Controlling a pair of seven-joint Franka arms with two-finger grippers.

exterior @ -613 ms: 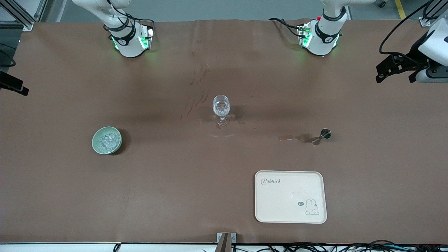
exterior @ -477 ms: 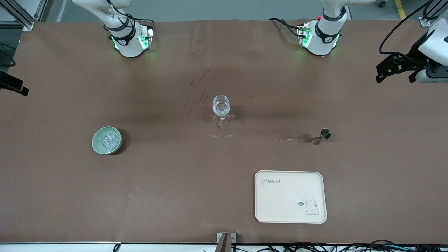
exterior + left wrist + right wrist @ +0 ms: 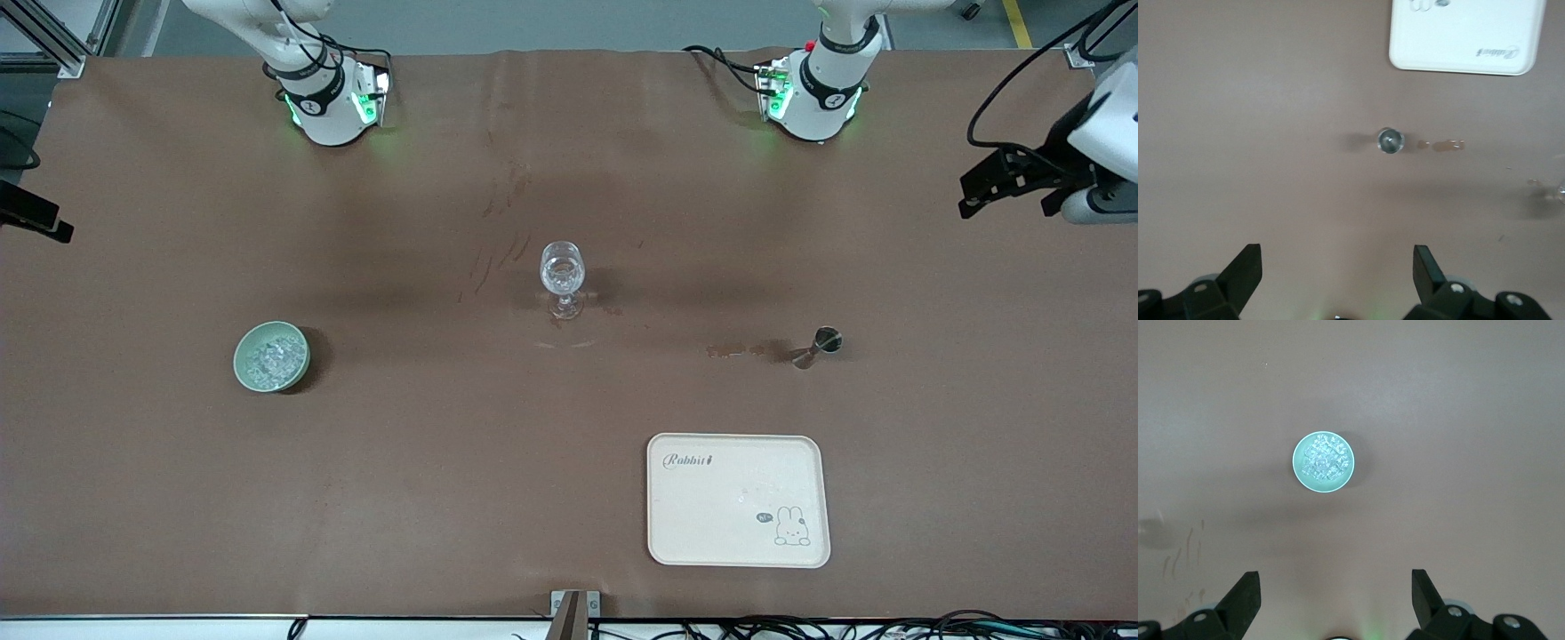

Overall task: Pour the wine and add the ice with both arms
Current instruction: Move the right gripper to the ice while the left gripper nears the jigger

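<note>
The left gripper (image 3: 1337, 267) hangs wide open above the small steel jigger (image 3: 1391, 140). The right gripper (image 3: 1335, 587), equally wide, hangs over the pale green bowl (image 3: 1299, 472) of clear ice (image 3: 1326, 459).

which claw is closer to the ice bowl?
Right. The right claw, open, hangs high over the table at the bowl's end. The left claw, open, is up at the jigger's end.

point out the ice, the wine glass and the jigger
ice (image 3: 1324, 459), right wrist view, middle of the pile in the green bowl
wine glass (image 3: 563, 269), front view, on its bowl
jigger (image 3: 1391, 140), left wrist view, on its open top
</note>
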